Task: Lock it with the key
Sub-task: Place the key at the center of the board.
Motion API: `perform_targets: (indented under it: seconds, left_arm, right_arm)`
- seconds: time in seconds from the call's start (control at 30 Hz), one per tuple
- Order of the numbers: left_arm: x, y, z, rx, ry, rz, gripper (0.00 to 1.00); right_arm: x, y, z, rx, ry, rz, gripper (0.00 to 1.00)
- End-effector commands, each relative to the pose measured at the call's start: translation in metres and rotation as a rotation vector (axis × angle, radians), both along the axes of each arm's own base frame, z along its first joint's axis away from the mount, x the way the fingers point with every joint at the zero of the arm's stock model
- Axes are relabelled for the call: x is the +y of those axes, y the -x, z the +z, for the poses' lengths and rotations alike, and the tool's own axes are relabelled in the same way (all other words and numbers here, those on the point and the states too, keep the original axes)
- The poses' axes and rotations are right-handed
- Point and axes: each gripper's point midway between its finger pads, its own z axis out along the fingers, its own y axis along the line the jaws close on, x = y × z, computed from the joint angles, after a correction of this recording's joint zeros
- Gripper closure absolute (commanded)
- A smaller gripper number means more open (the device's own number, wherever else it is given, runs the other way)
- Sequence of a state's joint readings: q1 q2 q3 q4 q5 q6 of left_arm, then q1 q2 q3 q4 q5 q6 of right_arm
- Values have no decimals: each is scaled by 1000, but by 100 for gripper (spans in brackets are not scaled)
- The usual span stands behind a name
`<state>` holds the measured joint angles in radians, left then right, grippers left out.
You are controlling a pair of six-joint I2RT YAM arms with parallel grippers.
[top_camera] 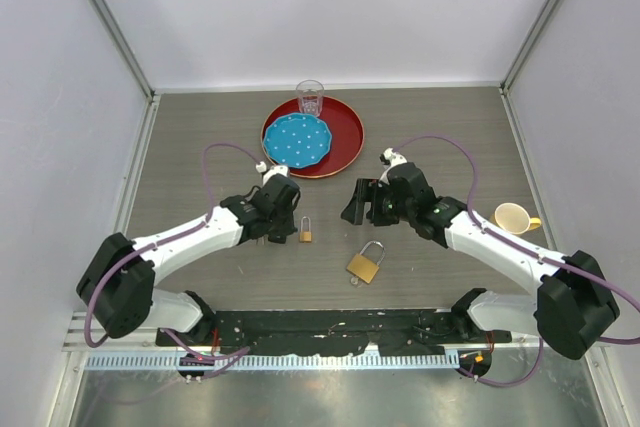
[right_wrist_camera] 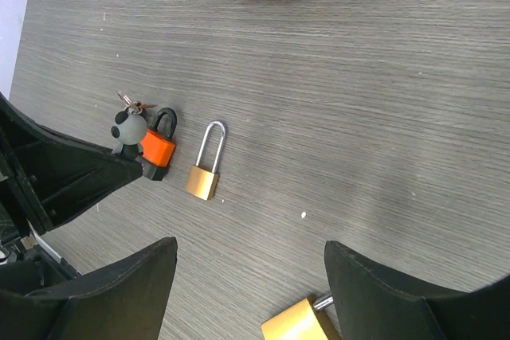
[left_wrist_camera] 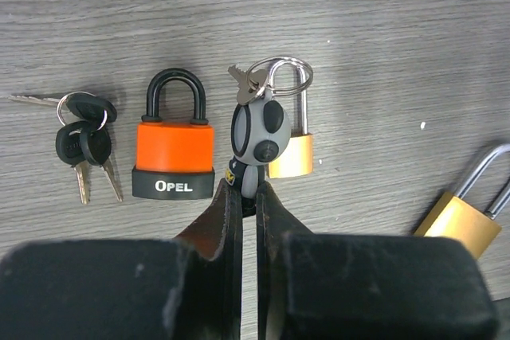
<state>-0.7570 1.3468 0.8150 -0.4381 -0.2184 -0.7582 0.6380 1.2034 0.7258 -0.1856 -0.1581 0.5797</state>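
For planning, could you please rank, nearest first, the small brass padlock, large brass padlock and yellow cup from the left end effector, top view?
1. small brass padlock, beside left end effector.
2. large brass padlock, centre.
3. yellow cup, far right.

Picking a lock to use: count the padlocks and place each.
3: orange padlock beside the black keys; small brass padlock right of it; large brass padlock apart, further right. Others may be hidden.

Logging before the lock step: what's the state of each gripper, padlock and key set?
left gripper: shut on grey key fob
right gripper: open, empty
orange padlock: shackle closed
small brass padlock: shackle looks closed
large brass padlock: shackle unclear
black key bunch: lying loose
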Motion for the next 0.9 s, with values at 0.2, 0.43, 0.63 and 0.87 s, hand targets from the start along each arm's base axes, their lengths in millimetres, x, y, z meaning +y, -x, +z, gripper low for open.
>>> perform_targets:
  seconds: [0.2, 0.43, 0.63, 0.87]
  left_arm:
    - [-2, -5, 11, -11, 0, 3, 50]
    - [-6, -8, 34, -67, 59, -6, 42]
    - [-7, -5, 47, -89, 95, -16, 41]
    - [-20, 9, 80, -155, 240, -122, 31]
  right_arm:
    - [8, -11, 24, -62, -23, 30, 20]
    - [11, -11, 26, -62, -34, 45, 20]
    - [12, -11, 27, -59, -40, 49, 20]
    - [11, -4, 23, -33, -60, 69, 15]
